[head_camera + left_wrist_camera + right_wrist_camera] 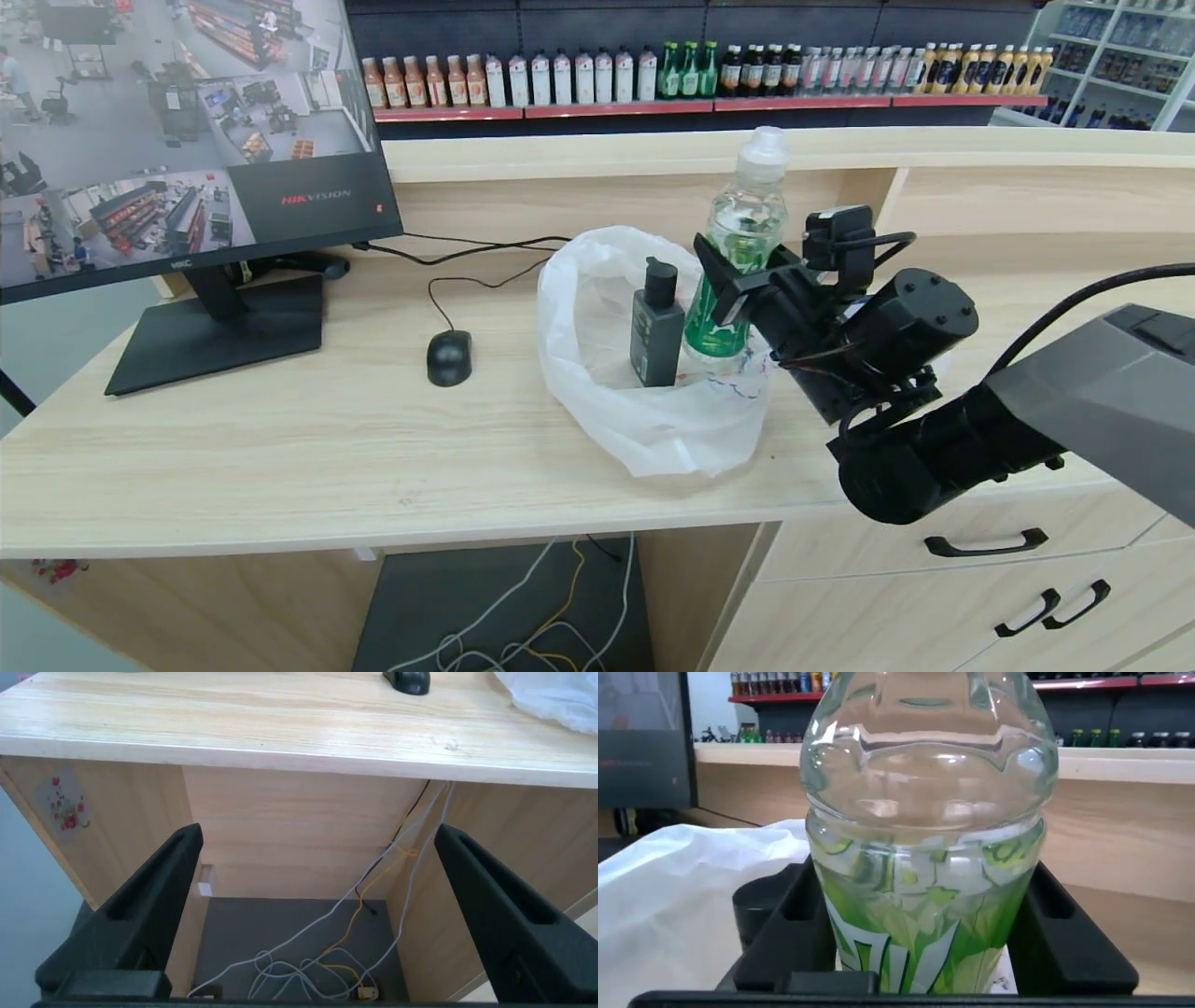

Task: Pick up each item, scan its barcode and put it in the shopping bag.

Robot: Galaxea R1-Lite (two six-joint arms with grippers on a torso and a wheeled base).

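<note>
Because the green-label bottle (742,233) hangs upright at the mouth of the shopping bag (597,392), frame centre, step: we judge it the drop-in.
Right gripper (726,280): we clamp the green-label bottle at its label so it does not tip.
Load so far: a dark pump bottle (656,327) stands inside the shopping bag, which slumps open on the counter (280,448), mouth upward.
Left gripper (318,859): jaws wide, empty, in front of the counter edge, out of our way.
Risk: we may knock the dark pump bottle.

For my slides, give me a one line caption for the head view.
Right tool holds a green-labelled drink bottle upright at the mouth of the white shopping bag; a dark bottle stands inside.
</note>
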